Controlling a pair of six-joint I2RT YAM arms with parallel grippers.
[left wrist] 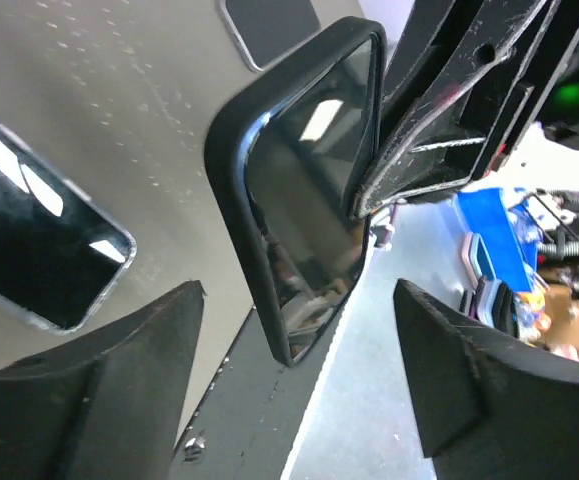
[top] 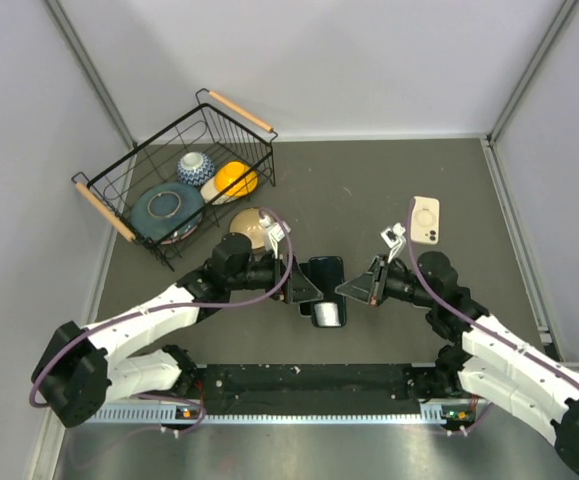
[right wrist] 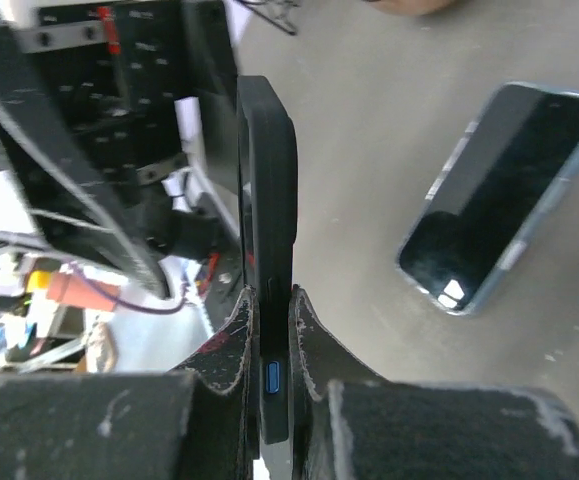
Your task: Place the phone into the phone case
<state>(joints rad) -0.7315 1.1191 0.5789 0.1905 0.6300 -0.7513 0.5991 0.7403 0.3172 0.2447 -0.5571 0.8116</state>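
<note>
Phone case and phone are both near the middle of the big gray table, close to the two arms.

A black wire basket with wooden handles sits at the far left. Inside it are a wide blue-green dish, a yellow bowl and a little blue and white bowl. A tan bowl sits on the table just beside the basket.

The two white arms reach in from the near edge and meet in the middle.

The phone case is black. It is up off the table and held roughly flat. The right gripper is pinched tight on the case's rim, one finger on each side.

The phone lies flat on the table with its dark screen up, just beside the case and partly under it. Nothing is touching it.

The left gripper is spread wide, and its fingers do not touch the case. It holds nothing.

A pale phone lies back side up, far off to the right.
</note>
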